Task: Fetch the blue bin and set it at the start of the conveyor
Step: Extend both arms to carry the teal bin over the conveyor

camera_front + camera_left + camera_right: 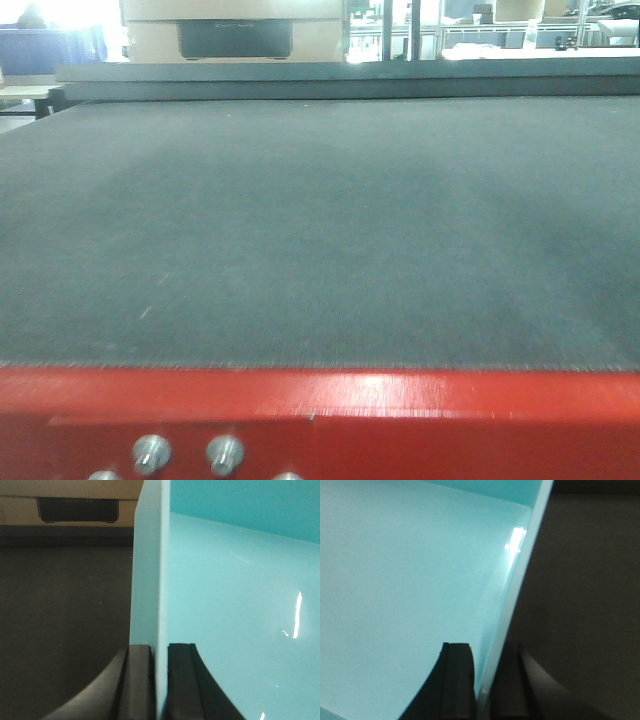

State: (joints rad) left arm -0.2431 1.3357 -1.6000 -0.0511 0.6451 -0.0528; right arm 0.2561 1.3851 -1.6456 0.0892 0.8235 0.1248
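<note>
Clamping the blue bin (225, 605) are left hand (160, 647) and right hand (484, 647).

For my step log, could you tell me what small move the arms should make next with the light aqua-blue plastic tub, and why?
Probably lower it straight down together. The left gripper and right gripper each pinch a wall of the light aqua-blue plastic tub, the dark grey textured belt shows beyond both walls, and the front view shows it bare.

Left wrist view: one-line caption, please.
Left gripper clamped on a wall of the blue bin, dark conveyor belt alongside.
</note>
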